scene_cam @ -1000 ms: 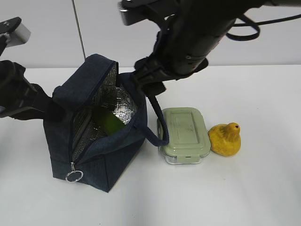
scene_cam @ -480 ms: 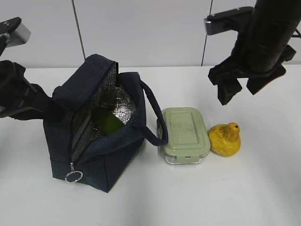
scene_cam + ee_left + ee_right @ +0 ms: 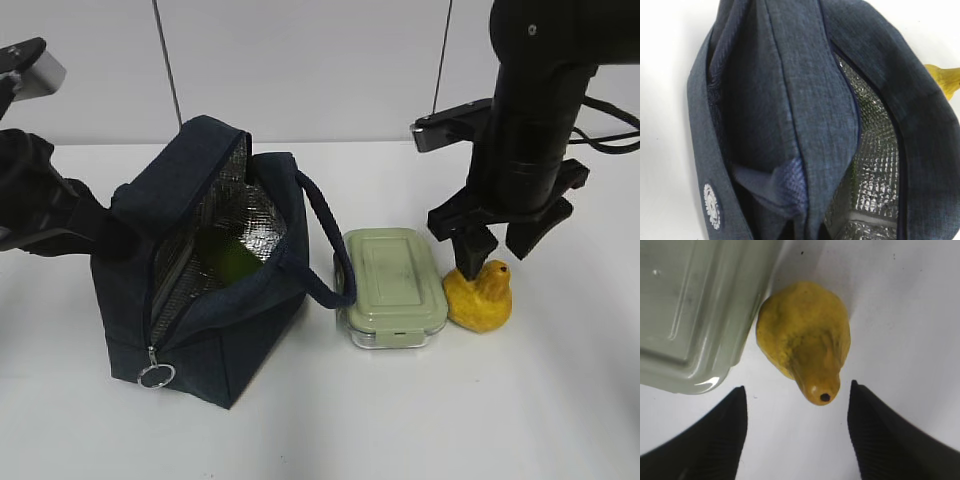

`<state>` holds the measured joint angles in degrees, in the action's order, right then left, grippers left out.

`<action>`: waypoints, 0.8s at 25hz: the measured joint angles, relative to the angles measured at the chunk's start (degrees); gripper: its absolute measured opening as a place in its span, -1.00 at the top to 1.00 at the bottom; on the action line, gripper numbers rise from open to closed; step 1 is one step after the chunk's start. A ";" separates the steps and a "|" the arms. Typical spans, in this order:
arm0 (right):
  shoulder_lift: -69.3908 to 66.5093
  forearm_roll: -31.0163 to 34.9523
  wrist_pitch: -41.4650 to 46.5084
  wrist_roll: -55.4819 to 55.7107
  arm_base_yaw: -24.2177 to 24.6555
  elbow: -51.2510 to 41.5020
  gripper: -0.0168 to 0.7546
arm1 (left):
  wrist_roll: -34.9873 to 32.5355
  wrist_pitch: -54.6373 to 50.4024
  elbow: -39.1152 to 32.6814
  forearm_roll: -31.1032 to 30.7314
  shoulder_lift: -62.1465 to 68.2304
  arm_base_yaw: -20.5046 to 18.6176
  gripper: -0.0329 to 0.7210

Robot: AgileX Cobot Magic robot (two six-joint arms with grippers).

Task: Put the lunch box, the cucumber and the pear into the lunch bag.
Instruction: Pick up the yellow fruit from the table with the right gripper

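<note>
The lunch bag [image 3: 210, 270] stands on the left of the white bench [image 3: 400, 420], where it stood half a second ago, its top flap open and the foil lining showing. Inside I can see a green patch low in the opening, the cucumber [image 3: 228, 262], though only part of it shows and its ends are hidden by the bag walls. My left arm [image 3: 40, 205] is at the bag's left side, unmoved from the earlier frames; its jaws are hidden behind the fabric in the exterior view, and the left wrist view shows mostly navy cloth, lining and a sliver of yellow at the right edge, but there they can be seen to be shut. The bag's loop handle [image 3: 325, 245] hangs toward the lunch box [image 3: 393, 285], which sits just right of the bag with its lid on, in the same spot as before. The pear [image 3: 480, 295] lies right beside the box's right edge, stem nub pointing toward the near side in my right wrist view.

What has changed is on the right: my right arm [image 3: 525, 120] has come down and a little to the left since half a second ago, and now stands nearly vertical over the pear. The right gripper [image 3: 498, 243] is spread wide, one finger [image 3: 705, 440] on each side of the stem end, touching nothing.
</note>
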<state>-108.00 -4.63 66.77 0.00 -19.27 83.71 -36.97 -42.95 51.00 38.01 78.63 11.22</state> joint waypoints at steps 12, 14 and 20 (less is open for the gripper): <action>-4.21 -2.63 -2.04 -0.31 0.00 0.05 -0.16 | 0.00 0.00 0.00 -0.33 0.00 0.00 0.91; -5.02 -3.00 -2.04 -0.31 0.00 0.05 -0.12 | 0.00 0.00 0.00 -0.38 0.00 0.00 0.91; -5.43 -4.15 -2.71 0.00 0.00 0.14 0.53 | 0.00 0.00 0.00 -0.63 0.00 0.00 0.91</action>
<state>-113.43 -8.78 64.06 0.00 -19.27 83.85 -36.97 -42.95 51.00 37.38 78.63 11.22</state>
